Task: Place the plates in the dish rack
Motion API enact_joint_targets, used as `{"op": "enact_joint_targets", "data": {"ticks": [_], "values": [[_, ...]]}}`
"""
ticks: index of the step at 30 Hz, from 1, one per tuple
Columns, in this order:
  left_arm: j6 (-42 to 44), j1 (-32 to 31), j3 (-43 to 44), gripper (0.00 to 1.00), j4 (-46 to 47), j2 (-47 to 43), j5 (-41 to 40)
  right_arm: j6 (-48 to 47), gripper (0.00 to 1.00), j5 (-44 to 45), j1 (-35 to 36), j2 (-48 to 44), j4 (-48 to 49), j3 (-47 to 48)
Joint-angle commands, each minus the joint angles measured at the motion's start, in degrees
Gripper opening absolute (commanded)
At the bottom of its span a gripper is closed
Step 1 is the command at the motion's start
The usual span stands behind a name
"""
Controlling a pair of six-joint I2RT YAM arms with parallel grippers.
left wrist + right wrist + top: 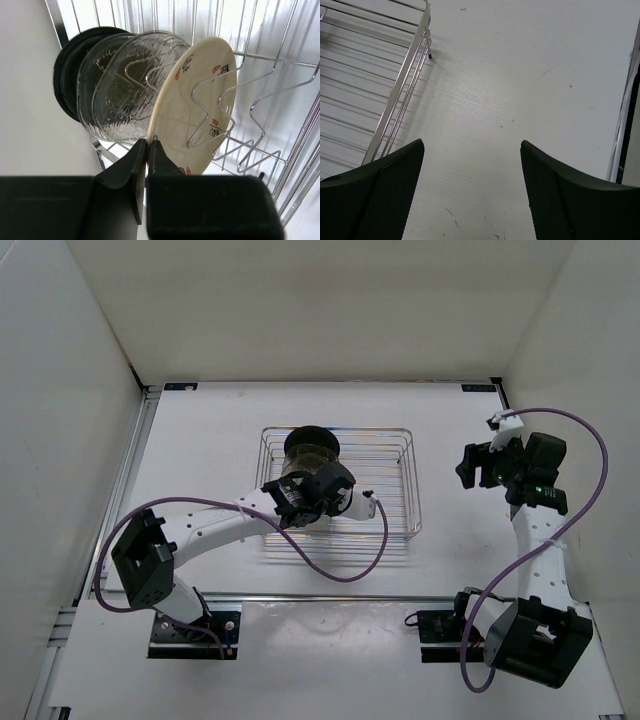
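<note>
Left gripper (146, 152) pinched narrow on the lower rim of the cream-tan round plate with red and black marks (197, 95). Black fingers (125, 170) nearly touching, only the rim between them. Cream-tan round plate up on edge, leaning a little, in a slot of the zigzag wire dividers (220, 107) inside the rectangular silver wire dish rack (280, 60). Just beyond it a translucent greyish clear plate (137, 85), then a second clear plate (95, 75), both on edge and close together. Last in the row, the glossy black plate (65, 70). Seen from above, all four bunched in the far-left part of the dish rack, with the left arm reaching in over the near rim.

Right gripper (471, 145) spread wide, nothing between its fingers. Hanging over the bare white table (530, 70), just right of the dish rack's right wall, well apart from the plates.
</note>
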Motion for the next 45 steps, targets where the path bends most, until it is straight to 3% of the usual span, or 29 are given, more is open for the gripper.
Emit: {"op": "enact_joint_targets", "data": {"ticks": [1,4,8,9,12,16,25,29,33,36,40,45], "values": [[-2.09,-0.54,-0.98,0.1,0.82,0.13,1.1,0.74,0.81,-1.66,-0.29,-1.06,1.72,-0.43],[-2.62,-0.54,-1.5,0.27,0.82,-0.39,0.58,0.74,0.81,-1.66,-0.29,-1.06,1.72,-0.43],[-2.62,-0.54,-1.51,0.35,0.82,-1.45,-0.04,0.74,0.81,-1.66,-0.29,-1.06,1.72,-0.43],[-2.62,-0.54,-1.51,0.42,0.82,-1.45,-0.74,0.74,0.81,-1.66,-0.29,-1.06,1.72,-0.43],[-2.62,-0.54,-1.51,0.48,0.82,-1.98,-1.36,0.74,0.81,-1.66,-0.29,-1.06,1.72,-0.43],[-1.57,-0.54,-1.51,0.64,0.82,-4.08,-2.94,0.74,0.81,-1.13,-0.29,-1.58,1.2,-0.43],[1.25,3.84,10.79,0.75,0.82,-11.29,-8.92,-0.84,0.81,2.03,-0.29,-1.59,0.67,-0.43],[-2.78,10.16,11.85,0.79,0.82,-16.12,-7.7,-0.84,0.81,3.26,-0.29,-1.06,-0.47,0.62],[-10.69,25.53,8.52,0.83,0.82,-23.67,-2.87,0.47,0.82,3.79,-0.29,0.0,-1.87,1.68],[-20.26,37.54,0.89,0.87,0.82,-28.33,4.85,1.62,0.82,3.0,-0.29,2.97,-3.9,3.18],[-34.48,48.31,-11.49,0.96,0.82,-30.54,16.38,2.85,0.82,2.21,-0.29,5.79,-6.45,7.12],[-41.81,61.47,-16.27,1.0,-2.26,-28.0,28.4,2.24,0.88,6.94,-0.29,7.46,-9.17,9.15]]}}
